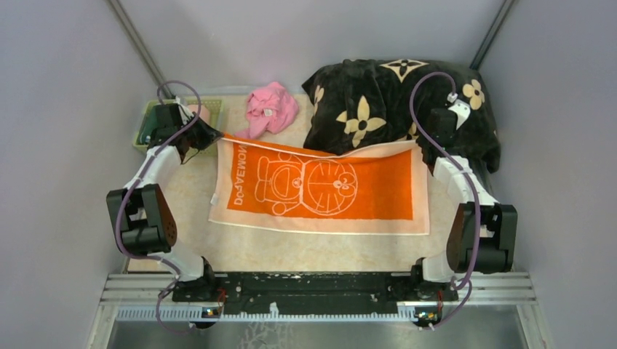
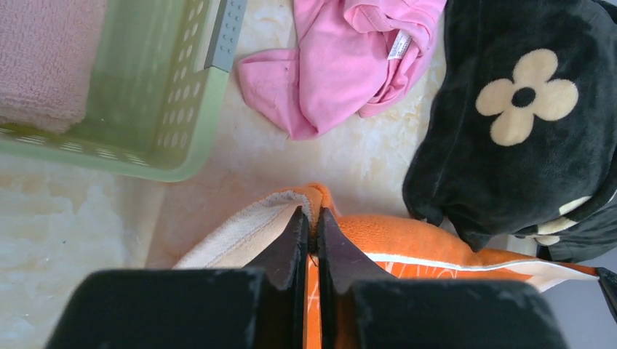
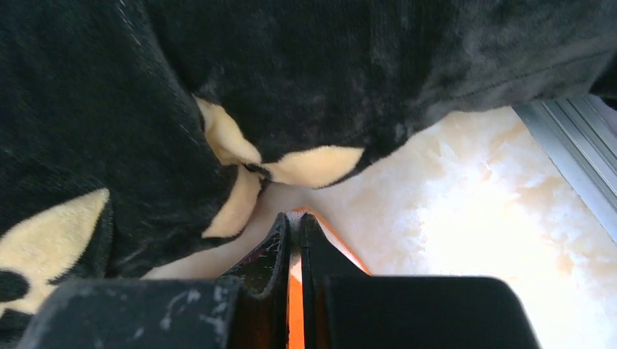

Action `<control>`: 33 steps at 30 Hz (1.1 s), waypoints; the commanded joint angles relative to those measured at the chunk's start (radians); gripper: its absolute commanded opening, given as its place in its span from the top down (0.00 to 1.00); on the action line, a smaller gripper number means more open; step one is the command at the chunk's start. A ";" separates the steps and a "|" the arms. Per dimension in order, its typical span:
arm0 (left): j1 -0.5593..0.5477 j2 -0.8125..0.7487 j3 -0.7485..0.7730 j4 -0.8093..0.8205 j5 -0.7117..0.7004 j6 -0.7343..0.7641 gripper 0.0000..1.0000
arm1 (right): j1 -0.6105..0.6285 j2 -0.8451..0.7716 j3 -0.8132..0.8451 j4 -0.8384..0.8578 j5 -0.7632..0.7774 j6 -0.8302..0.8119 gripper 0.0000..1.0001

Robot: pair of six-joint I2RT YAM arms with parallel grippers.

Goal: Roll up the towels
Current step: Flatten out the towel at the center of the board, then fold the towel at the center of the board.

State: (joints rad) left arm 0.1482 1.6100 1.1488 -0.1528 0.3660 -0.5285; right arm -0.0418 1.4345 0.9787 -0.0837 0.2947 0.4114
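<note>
Cream tabletop (image 1: 193, 211) under orange "DORAEMON" towel (image 1: 320, 190)

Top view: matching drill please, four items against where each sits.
1 towel
2 pink cloth
3 basket
4 blanket

a far-left corner
b far-right corner
c spread out mid-table
d bunched at the far edge, between basket and blanket

Pairs: 1-c, 2-d, 3-a, 4-b

I see an orange towel (image 1: 320, 190) with a pale peach border and a white cartoon-cat outline, a black blanket (image 1: 385, 102) with beige flowers, a pink cloth (image 1: 271, 107), a pale green basket (image 2: 190, 109), and my cream marbled desk (image 1: 291, 251).
</note>
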 commanded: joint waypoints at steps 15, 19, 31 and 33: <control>0.067 -0.247 -0.246 -0.034 0.019 0.019 0.96 | -0.050 -0.304 -0.165 -0.126 -0.020 0.053 1.00; 0.085 -0.329 -0.328 -0.062 0.013 0.017 0.95 | -0.053 -0.393 -0.224 -0.214 0.022 0.091 1.00; 0.138 -0.567 -0.534 -0.148 -0.107 -0.011 0.95 | -0.053 -0.616 -0.382 -0.431 0.063 0.271 1.00; 0.148 -0.602 -0.555 -0.154 -0.126 -0.014 0.95 | -0.053 -0.637 -0.391 -0.458 0.077 0.293 1.00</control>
State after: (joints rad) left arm 0.2752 1.0710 0.6231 -0.2779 0.3077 -0.5323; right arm -0.0834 0.8459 0.5953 -0.4824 0.3199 0.6315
